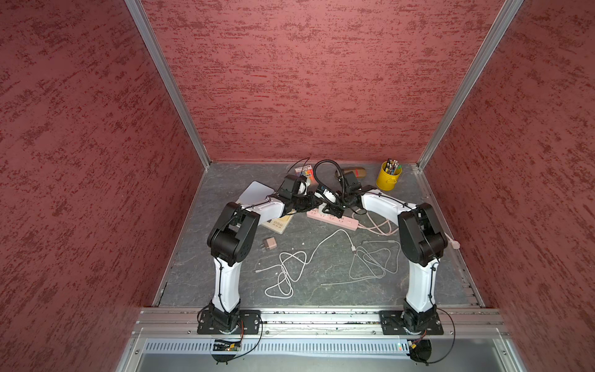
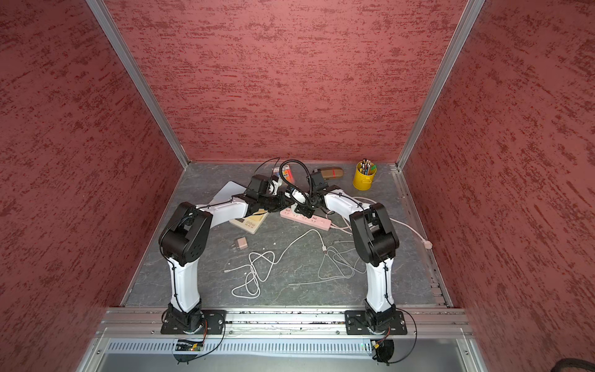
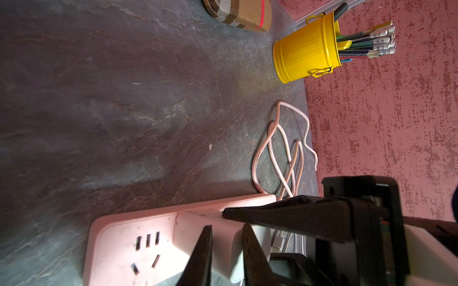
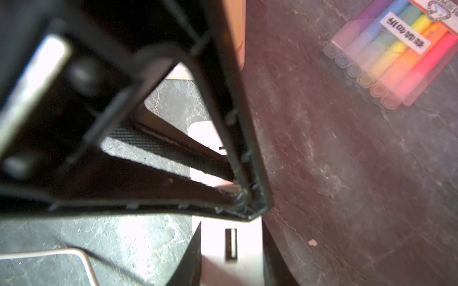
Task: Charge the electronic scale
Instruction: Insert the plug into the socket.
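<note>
The electronic scale [image 1: 277, 224] [image 2: 249, 222] is a flat beige slab with a digit display, lying half under my left forearm. A white charging adapter [image 3: 226, 240] stands on the pink power strip [image 3: 128, 230] [image 1: 335, 220]. My right gripper [image 4: 231, 232] is shut on this adapter [image 4: 215, 260], its USB slot [image 4: 231, 244] facing the camera. My left gripper [image 3: 226, 226] reaches in from the other side with its fingers close together across the same adapter. Whether they pinch it does not show. In both top views the two grippers meet over the strip's left end.
A second small pink adapter [image 1: 269, 243] and two loose white cables [image 1: 289, 270] [image 1: 370, 261] lie nearer the front. The strip's pink cord [image 3: 280, 148] coils to the right. At the back stand a yellow pencil bucket [image 1: 388, 178], a marker pack [image 4: 396, 54] and a plaid case [image 3: 243, 13].
</note>
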Robot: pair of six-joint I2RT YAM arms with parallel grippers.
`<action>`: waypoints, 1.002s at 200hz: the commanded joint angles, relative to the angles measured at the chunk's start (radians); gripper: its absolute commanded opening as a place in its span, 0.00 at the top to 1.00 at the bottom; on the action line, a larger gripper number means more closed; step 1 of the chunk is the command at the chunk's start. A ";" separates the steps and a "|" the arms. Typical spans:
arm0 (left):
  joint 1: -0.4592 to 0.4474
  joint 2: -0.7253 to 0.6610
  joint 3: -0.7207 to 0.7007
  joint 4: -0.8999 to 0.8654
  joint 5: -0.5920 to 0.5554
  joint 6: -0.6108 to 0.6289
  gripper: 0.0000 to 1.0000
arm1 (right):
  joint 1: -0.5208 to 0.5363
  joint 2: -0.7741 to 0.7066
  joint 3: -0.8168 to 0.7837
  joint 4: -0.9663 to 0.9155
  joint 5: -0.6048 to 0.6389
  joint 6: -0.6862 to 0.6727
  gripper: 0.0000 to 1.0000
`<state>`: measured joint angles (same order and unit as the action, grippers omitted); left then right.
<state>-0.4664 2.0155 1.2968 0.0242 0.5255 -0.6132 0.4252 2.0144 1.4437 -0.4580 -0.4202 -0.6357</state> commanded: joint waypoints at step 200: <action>-0.020 -0.295 -0.095 -0.171 -0.106 0.280 0.38 | 0.029 -0.554 -0.358 0.185 0.343 0.657 0.35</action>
<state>-0.4770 1.7874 1.2652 -0.1738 0.4316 -0.4084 0.4526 1.5227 1.1839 -0.2932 -0.1928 -0.1898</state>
